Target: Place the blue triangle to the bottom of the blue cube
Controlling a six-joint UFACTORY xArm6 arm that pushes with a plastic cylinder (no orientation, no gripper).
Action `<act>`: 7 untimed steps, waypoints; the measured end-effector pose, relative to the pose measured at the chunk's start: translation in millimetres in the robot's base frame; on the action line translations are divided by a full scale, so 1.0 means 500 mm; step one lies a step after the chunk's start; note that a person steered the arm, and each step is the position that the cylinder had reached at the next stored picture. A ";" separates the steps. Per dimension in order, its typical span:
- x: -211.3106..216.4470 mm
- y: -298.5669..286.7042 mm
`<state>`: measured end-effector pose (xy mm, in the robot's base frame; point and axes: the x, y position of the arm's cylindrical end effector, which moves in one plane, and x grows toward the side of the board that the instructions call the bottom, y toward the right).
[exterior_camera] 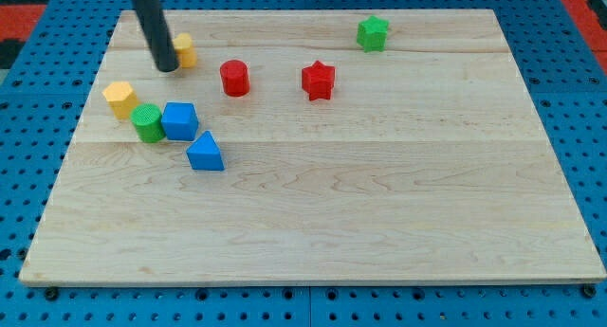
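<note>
The blue triangle lies on the wooden board at the view's left, just below and slightly right of the blue cube, nearly touching its lower right corner. My tip is at the end of the dark rod, near the view's top left, above the blue cube and well apart from both blue blocks. It stands right beside a yellow block, partly hiding it.
A green cylinder touches the blue cube's left side. A yellow block sits above-left of it. A red cylinder and red star lie mid-top. A green star is at the top right.
</note>
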<state>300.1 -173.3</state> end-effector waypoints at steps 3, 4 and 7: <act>0.064 -0.248; 0.184 -0.201; 0.283 0.046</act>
<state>441.8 -150.4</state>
